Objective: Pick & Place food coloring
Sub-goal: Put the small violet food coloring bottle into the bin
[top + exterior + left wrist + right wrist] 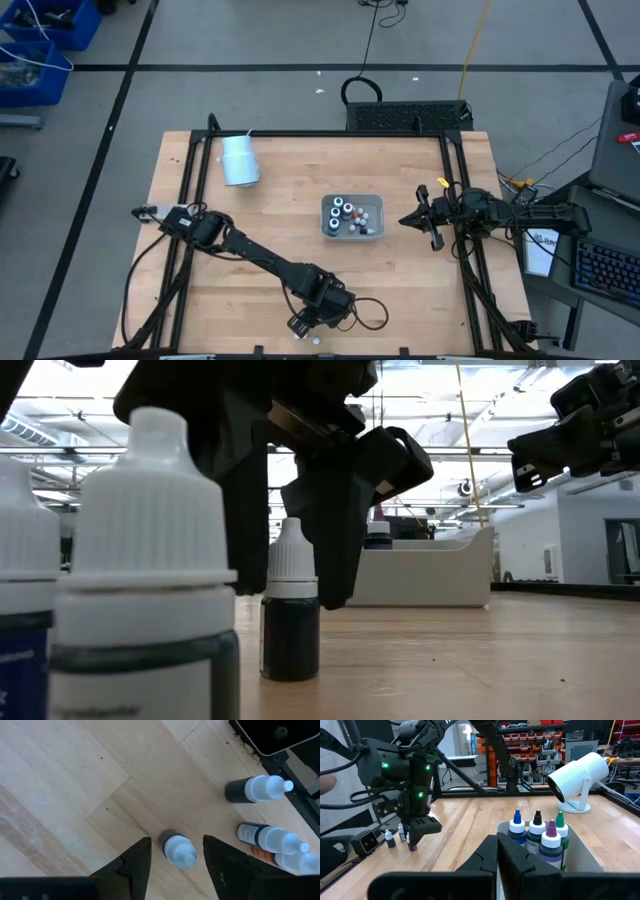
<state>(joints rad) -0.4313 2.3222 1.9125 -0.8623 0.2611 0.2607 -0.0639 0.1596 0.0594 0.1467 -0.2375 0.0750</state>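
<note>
A small dark food coloring bottle (178,851) with a white cap stands upright on the wooden table near its front edge (290,610). My left gripper (176,840) points down over it, open. One finger stands on each side of the bottle, a narrow gap showing on both sides. Three more small bottles (257,789) (270,837) (295,862) stand close by. My right gripper (403,221) waits shut at the table's right, beside a grey tray (372,199) holding several bottles (537,837).
A white cylindrical lamp-like thing stands on its own base at the far left of the table. A black frame rail (300,800) runs along the front edge just beyond the loose bottles. Bare wood lies between the tray and my left gripper (303,322).
</note>
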